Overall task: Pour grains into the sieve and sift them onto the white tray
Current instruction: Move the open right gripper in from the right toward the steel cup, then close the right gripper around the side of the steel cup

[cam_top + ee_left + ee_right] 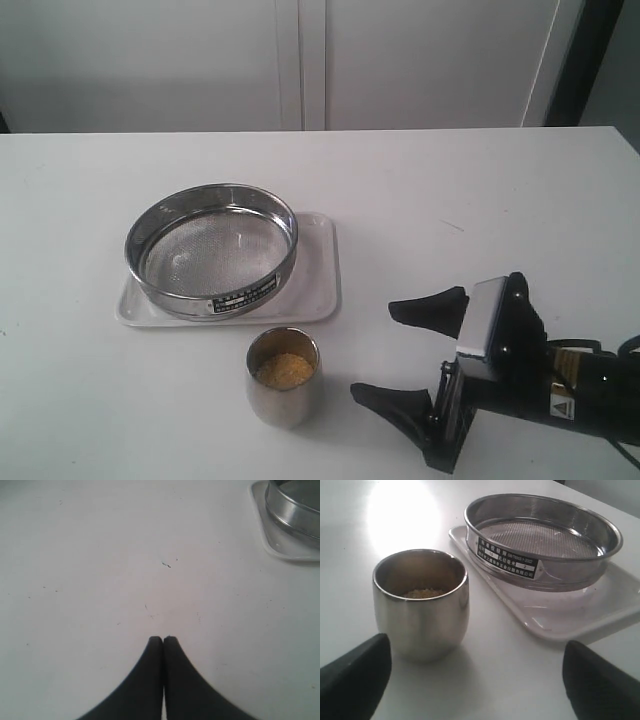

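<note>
Exterior view: nothing done, pour and sift ahead
All grains [284, 368] in cup [284, 400], sieve [211, 250] empty on tray [320, 290]; right gripper [374, 350] wide apart near cup, left gripper [163, 641] shut

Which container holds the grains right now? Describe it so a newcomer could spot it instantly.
On the white table lies a white tray carrying a wide round sieve. Just off the tray's edge nearest the exterior camera, on the tabletop, stands the steel cup. Unlike the shallow mesh-bottomed sieve, it is small, solid-walled and holds golden grains.
</note>
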Robot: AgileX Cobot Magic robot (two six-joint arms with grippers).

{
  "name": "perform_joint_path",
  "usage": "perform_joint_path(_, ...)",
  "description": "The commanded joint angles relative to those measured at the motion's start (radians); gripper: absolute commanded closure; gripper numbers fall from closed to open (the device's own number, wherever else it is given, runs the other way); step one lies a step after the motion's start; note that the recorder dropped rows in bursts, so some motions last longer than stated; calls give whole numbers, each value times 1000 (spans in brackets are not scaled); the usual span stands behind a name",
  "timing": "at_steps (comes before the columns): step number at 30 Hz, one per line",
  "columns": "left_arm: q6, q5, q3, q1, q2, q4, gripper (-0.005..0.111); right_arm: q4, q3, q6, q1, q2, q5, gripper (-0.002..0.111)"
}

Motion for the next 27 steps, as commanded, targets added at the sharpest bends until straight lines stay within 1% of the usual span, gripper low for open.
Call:
perform_joint_path(1,-9,9,10,0,-3,-4,107,-3,-28,-17,8,34,-15,22)
perform_joint_path(12,-9,9,10,0,-3,-4,107,-3,-79,-17,8,106,-15,22)
perform_joint_path(16,-9,9,10,0,-3,-4,107,-9,-89,-58,10,106,-15,22)
perform_joint_path(19,-9,9,10,0,-3,-4,107,-20,-90,-79,33,106,-15,21)
perform_joint_path(27,-9,9,10,0,-3,-4,107,-22,-105,-80,116,106,-15,21)
